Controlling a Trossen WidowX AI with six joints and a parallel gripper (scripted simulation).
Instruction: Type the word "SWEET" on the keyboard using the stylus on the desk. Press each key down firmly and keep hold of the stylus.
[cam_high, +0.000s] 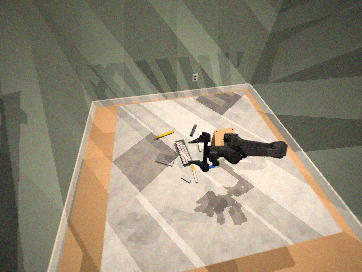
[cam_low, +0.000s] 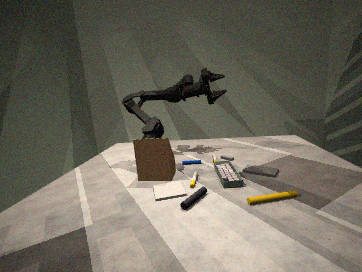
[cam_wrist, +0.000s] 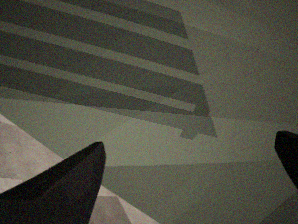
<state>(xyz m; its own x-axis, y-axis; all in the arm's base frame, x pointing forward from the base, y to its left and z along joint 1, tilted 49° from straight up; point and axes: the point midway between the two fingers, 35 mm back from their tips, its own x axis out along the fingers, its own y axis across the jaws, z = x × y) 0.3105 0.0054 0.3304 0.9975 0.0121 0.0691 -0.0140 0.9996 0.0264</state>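
Observation:
The keyboard (cam_high: 183, 152) (cam_low: 228, 174), a dark green tray shape with pale keys, lies on the desk. Several pen-like things lie around it, and I cannot tell for certain which is the stylus: a white and yellow pen (cam_low: 194, 179) between keyboard and white block, another white and yellow one (cam_high: 195, 175) (cam_low: 215, 159) by the keyboard's end, a black rod (cam_high: 193, 130) (cam_low: 194, 198), a yellow rod (cam_high: 165, 135) (cam_low: 272, 197) and a blue one (cam_high: 212, 166) (cam_low: 191, 162). My gripper (cam_high: 191, 152) (cam_low: 225, 84) (cam_wrist: 189, 145) is wide open and empty, high above the desk.
A brown box (cam_high: 224, 136) (cam_low: 155, 160) stands near the arm's base. A white block (cam_low: 169, 190), a dark grey flat block (cam_low: 260, 171) and a small grey piece (cam_high: 186, 180) (cam_low: 227, 158) also lie on the desk. The wrist view shows mainly wall and a desk edge.

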